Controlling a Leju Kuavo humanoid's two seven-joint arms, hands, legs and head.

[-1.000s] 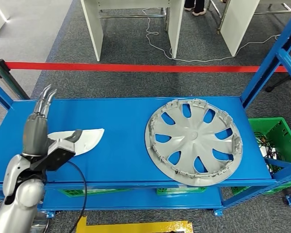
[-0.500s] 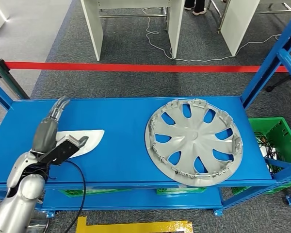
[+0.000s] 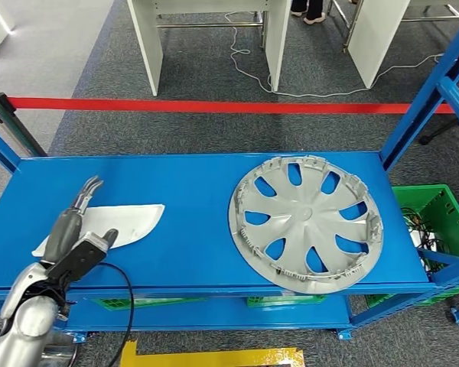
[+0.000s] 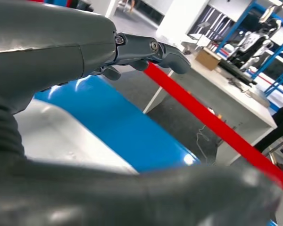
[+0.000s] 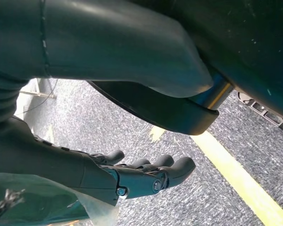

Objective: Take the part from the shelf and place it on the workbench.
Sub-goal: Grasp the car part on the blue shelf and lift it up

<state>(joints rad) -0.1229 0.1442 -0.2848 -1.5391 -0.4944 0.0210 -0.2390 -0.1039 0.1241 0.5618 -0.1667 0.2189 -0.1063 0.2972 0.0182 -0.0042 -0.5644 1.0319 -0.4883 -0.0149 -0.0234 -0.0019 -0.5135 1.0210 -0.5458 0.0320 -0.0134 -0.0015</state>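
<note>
On blue shelf: left hand over white part, maybe touching; hubcap nearby.

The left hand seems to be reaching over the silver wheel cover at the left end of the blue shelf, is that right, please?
Not quite. The head view shows the left hand over the flat white part at the left end of the blue shelf. The silver wheel cover lies toward the right end, away from the hand.

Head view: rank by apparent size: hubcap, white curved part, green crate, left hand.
1. Silver hubcap, clearly largest.
2. White curved part, partly hidden by the hand.
3. Green crate and left hand: unsure; the crate is cut off and the hand is nearer the camera.
</note>
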